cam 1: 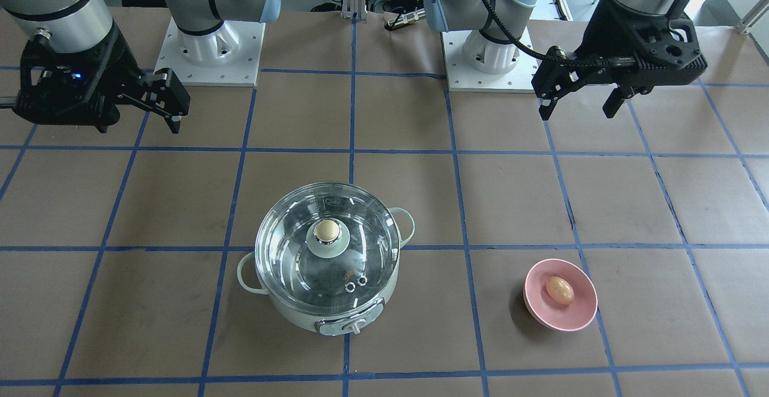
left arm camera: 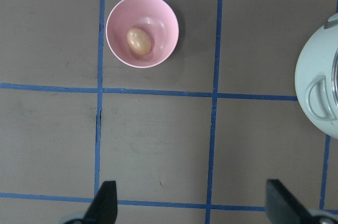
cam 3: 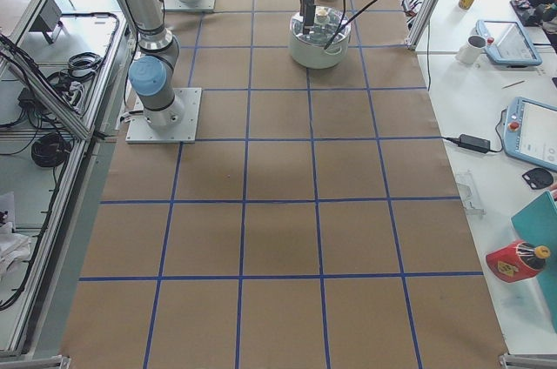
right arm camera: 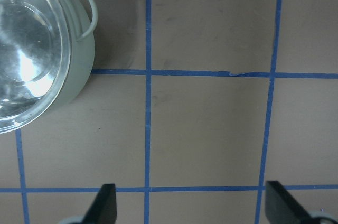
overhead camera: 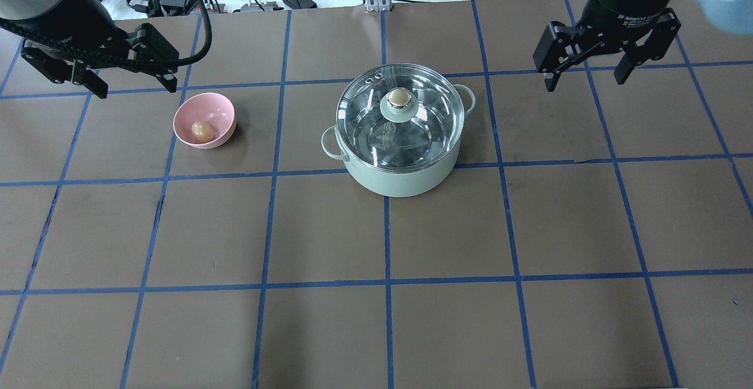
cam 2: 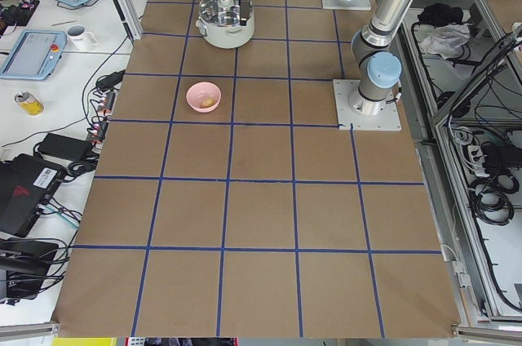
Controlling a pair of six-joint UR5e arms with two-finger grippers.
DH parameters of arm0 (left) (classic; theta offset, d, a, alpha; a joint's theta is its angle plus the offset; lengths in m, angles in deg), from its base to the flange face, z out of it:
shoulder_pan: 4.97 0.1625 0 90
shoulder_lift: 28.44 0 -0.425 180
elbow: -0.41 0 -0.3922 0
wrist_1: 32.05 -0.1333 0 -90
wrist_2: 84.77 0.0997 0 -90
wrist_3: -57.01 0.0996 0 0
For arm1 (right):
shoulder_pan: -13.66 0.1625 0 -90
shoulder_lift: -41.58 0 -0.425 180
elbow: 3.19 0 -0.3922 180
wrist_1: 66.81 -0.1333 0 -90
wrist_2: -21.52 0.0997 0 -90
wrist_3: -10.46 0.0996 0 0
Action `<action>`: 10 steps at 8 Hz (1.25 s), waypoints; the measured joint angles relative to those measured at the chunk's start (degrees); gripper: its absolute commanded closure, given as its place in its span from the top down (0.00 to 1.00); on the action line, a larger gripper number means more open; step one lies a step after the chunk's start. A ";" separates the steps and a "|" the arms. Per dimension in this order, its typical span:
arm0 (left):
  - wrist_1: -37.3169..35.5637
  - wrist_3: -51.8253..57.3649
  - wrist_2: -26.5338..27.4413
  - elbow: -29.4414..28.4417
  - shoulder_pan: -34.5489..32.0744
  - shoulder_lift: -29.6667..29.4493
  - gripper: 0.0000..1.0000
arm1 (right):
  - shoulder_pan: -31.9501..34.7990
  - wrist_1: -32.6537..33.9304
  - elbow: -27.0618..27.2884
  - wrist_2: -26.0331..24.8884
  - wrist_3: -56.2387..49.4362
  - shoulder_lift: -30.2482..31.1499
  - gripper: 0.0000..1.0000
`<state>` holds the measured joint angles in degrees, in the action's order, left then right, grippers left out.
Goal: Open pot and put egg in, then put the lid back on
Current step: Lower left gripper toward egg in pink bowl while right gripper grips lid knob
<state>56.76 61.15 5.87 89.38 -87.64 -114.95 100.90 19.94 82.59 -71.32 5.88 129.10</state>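
Observation:
The mint-green pot (overhead camera: 406, 178) stands mid-table with the glass lid (overhead camera: 365, 124) seated on it, its tan-topped knob (overhead camera: 399, 97) upright. The egg (overhead camera: 202, 131) lies in a pink bowl (overhead camera: 222, 110) to the pot's left. My left gripper (overhead camera: 135, 89) hovers open and empty beyond the bowl. My right gripper (overhead camera: 585, 82) hovers open and empty to the right of the pot. The left wrist view shows the egg (left arm camera: 139, 40) in the bowl (left arm camera: 165, 23) and the pot's edge (left arm camera: 311, 73). The right wrist view shows the pot (right arm camera: 83, 63) and lid (right arm camera: 26, 49) at its left.
The table is brown paper with a blue tape grid. In the front-facing view the pot (cam 1: 300, 319) shows its panel knob (cam 1: 355, 327), and the bowl (cam 1: 578, 319) sits to its right. Both arm bases (cam 1: 210, 48) stand at the table's robot side.

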 measured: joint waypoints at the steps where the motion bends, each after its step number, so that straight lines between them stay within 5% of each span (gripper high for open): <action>1: 0.00 -0.08 -0.06 0.04 -0.21 -0.21 1.00 | 0.03 0.00 0.00 1.68 -0.03 0.01 1.00; 4: -1.02 3.97 -0.26 0.20 -0.34 -3.46 1.00 | 0.04 0.36 0.04 4.24 0.16 -0.02 1.00; 6: -9.65 7.24 -0.06 0.26 0.12 -9.87 1.00 | 0.29 1.49 0.09 4.93 0.01 -0.66 1.00; 10: -16.47 10.81 -0.01 0.56 4.04 -18.00 1.00 | 9.87 12.50 -0.50 4.45 10.27 -7.76 1.00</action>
<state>40.29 71.96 5.86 89.93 -83.61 -132.95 110.77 32.43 82.10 -66.87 16.15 121.34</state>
